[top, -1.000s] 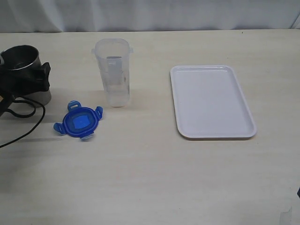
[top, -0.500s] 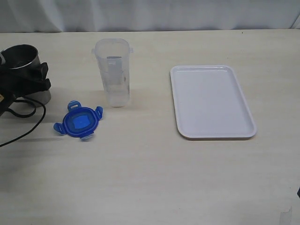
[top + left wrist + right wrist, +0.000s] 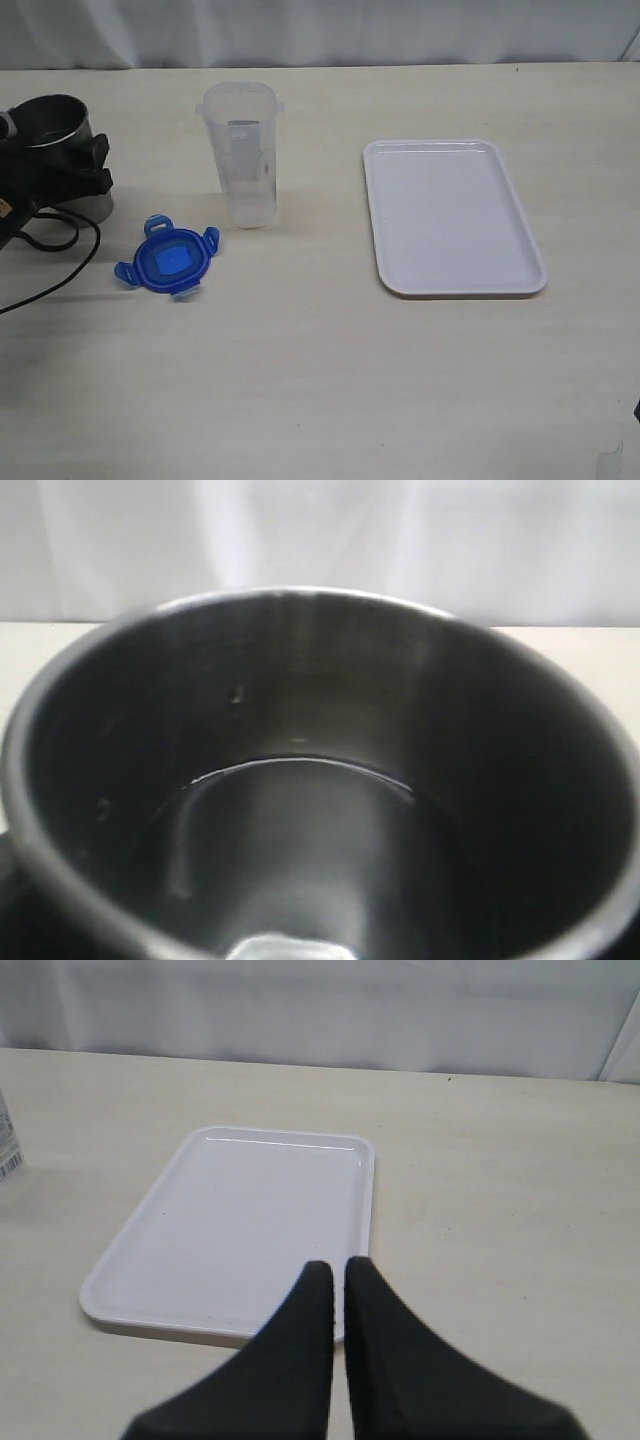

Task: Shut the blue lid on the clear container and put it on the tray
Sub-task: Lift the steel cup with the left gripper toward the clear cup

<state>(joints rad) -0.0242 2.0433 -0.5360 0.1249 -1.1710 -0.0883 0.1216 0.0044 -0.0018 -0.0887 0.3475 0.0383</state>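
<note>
My right claw (image 3: pixel 333 1268), pressed together, faces the tray (image 3: pixel 230 1220) in its wrist view. Only the exterior view shows the blue lid (image 3: pixel 168 258) flat on the surface (image 3: pixel 320 380), near the upright clear container (image 3: pixel 242 150). My left claw (image 3: pixel 85 168) sits at a steel cup (image 3: pixel 300 780), gripping it.

The blue lid (image 3: pixel 168 259) lies flat on the desk (image 3: pixel 300 380), flaps splayed, just beside the upright, open clear container (image 3: pixel 242 153). The white tray (image 3: pixel 452 216) lies flat, well apart to their right.
</note>
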